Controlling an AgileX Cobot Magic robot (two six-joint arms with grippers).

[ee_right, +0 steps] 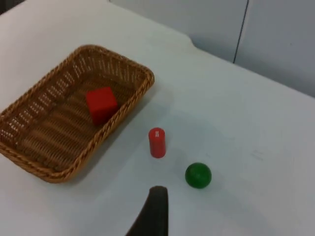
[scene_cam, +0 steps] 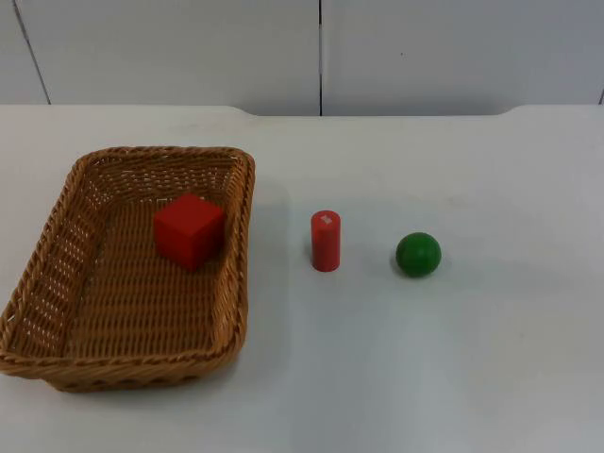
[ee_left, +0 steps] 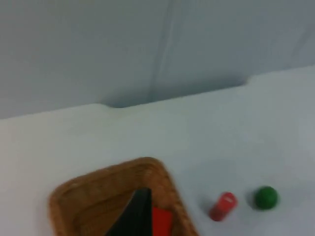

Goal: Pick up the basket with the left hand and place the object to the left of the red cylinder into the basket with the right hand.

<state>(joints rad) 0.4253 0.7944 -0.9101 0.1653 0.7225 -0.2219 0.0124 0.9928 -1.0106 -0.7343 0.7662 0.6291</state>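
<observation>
Red cube (scene_cam: pixel 190 231) lies in basket (scene_cam: pixel 57 247) — both grippers' openings unreadable.

A black fingertip hides part of the basket (ee_left: pixel 106 189) and red cube (ee_left: pixel 162 220) in the left wrist view

The white table top (scene_cam: pixel 396 377) carries a brown woven wicker basket (scene_cam: pixel 57 274) at nine o'clock, an upright red cylinder (scene_cam: pixel 325 242) near centre, and a green ball (scene_cam: pixel 418 254) at three o'clock.
</observation>
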